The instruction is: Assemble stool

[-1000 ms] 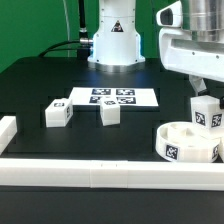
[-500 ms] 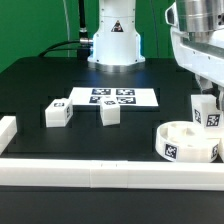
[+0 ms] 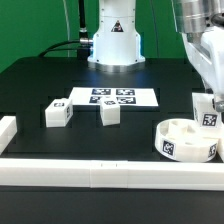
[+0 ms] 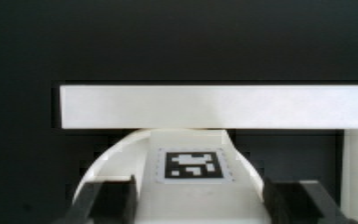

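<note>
The stool's round ring-like seat (image 3: 186, 141) lies on the black table at the exterior view's right, with a tag on its side. My gripper (image 3: 206, 100) comes down from the top right and is shut on a white tagged leg (image 3: 208, 113), which hangs upright at the seat's far right rim. Whether the leg touches the seat I cannot tell. In the wrist view the leg (image 4: 194, 166) sits between my dark fingers (image 4: 99, 201), tag facing the camera. Two more loose legs (image 3: 57, 114) (image 3: 110, 113) lie at centre left.
The marker board (image 3: 112, 97) lies flat behind the loose legs. A long white rail (image 3: 100, 172) runs along the table's front edge, with a short piece (image 3: 7, 130) at the left. In the wrist view a white rail (image 4: 211, 106) crosses beyond the leg. The robot's base (image 3: 112, 40) stands at the back.
The arm has turned its wrist, turning the leg with it. The seat has turned slightly; the loose legs have not moved.
</note>
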Robot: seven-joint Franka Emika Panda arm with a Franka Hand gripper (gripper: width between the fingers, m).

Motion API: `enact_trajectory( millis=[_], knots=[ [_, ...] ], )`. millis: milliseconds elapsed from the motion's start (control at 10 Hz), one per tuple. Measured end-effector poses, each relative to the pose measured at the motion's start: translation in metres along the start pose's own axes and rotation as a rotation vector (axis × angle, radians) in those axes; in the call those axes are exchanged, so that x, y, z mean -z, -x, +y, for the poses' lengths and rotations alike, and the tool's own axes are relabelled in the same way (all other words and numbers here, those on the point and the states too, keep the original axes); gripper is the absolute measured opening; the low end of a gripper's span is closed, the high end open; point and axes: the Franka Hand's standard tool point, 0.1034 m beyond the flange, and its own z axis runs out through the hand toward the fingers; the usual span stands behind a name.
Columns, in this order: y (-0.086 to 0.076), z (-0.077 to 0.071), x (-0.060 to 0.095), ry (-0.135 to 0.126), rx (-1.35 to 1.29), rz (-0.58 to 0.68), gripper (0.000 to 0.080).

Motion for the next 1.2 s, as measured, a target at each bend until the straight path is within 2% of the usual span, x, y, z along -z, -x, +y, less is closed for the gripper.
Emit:
enact_trajectory(
  millis=[100, 200, 300, 700, 1000, 1100, 1200],
  knots=[
    [0.002, 0.000, 0.000, -0.001, -0.001, -0.002, 0.0339],
    [0.002, 0.000, 0.000, -0.001, 0.011, -0.002, 0.0506],
    [0.002, 0.000, 0.000, -0.001, 0.018, -0.002, 0.0620],
    [0.007, -0.006, 0.017, -0.032, 0.131, -0.014, 0.0649],
    [0.007, -0.005, 0.015, -0.028, 0.213, -0.012, 0.0649],
    [0.008, -0.002, 0.014, -0.008, 0.329, -0.008, 0.0649],
    [0.011, -0.002, 0.017, 0.032, 0.492, -0.009, 0.0649]
  ],
)
